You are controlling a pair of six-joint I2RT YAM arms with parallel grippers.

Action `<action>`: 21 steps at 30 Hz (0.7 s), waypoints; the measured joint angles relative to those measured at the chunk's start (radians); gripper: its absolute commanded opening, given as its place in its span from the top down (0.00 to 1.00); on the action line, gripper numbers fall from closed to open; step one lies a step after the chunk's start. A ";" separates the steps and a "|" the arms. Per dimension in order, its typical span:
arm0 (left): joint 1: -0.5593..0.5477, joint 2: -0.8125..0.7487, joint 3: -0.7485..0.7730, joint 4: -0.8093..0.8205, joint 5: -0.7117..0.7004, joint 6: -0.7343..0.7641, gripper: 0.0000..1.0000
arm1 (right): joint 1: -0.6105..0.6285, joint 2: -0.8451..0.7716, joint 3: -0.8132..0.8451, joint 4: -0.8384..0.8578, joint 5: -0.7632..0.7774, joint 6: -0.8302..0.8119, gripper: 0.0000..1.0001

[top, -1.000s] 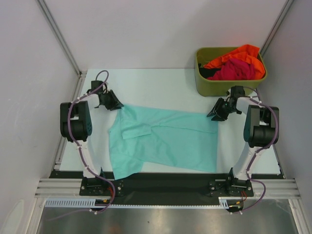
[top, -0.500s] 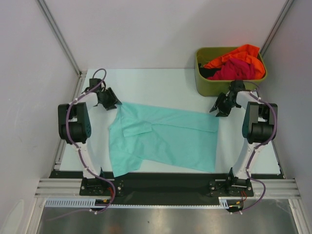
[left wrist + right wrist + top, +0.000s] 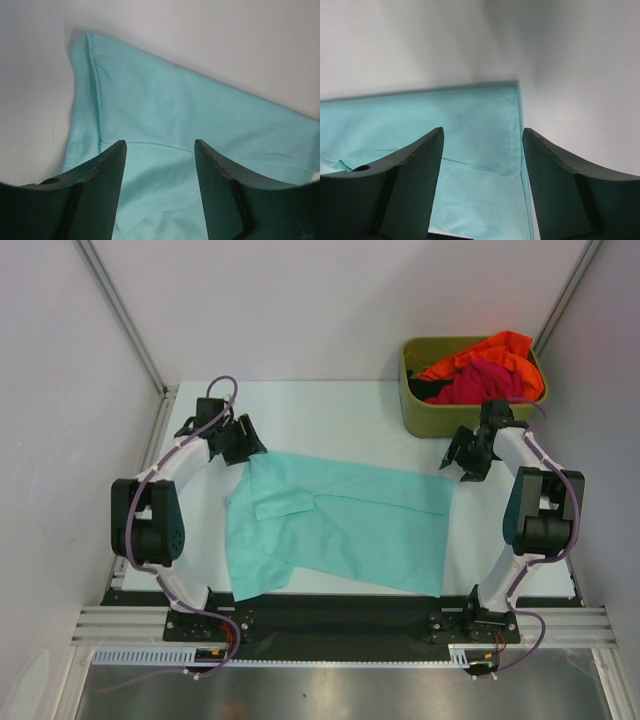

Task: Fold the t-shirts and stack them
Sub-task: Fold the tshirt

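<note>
A teal t-shirt [image 3: 340, 525] lies spread on the white table [image 3: 330, 415], partly folded, one sleeve lying over its left half. An orange t-shirt [image 3: 490, 348] and a magenta-red t-shirt [image 3: 480, 383] lie bunched in the olive bin [image 3: 425, 410] at the back right. My left gripper [image 3: 243, 445] hovers open just beyond the teal shirt's far-left corner. In the left wrist view, the left gripper [image 3: 160, 146] has only teal cloth [image 3: 165, 110] lying flat between its fingers. My right gripper [image 3: 463, 462] is open beside the shirt's far-right corner. The right gripper [image 3: 482, 134] stands over the hemmed edge [image 3: 512, 125].
The olive bin stands close behind the right gripper. White walls enclose the table on three sides. A black strip [image 3: 340, 615] runs along the near edge between the arm bases.
Both grippers have opened wider and let go of the teal shirt's far corners. Each has risen off the cloth. The shirt now lies flat.
</note>
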 measured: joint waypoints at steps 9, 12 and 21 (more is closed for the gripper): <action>0.091 0.261 0.211 -0.060 0.017 0.097 0.33 | -0.020 0.027 -0.049 0.017 -0.029 -0.003 0.38; 0.103 0.309 0.229 -0.059 0.030 0.105 0.34 | -0.020 0.042 -0.051 0.023 -0.029 -0.006 0.41; 0.110 0.374 0.232 -0.048 0.075 0.101 0.51 | -0.010 0.091 -0.068 0.047 -0.040 -0.006 0.50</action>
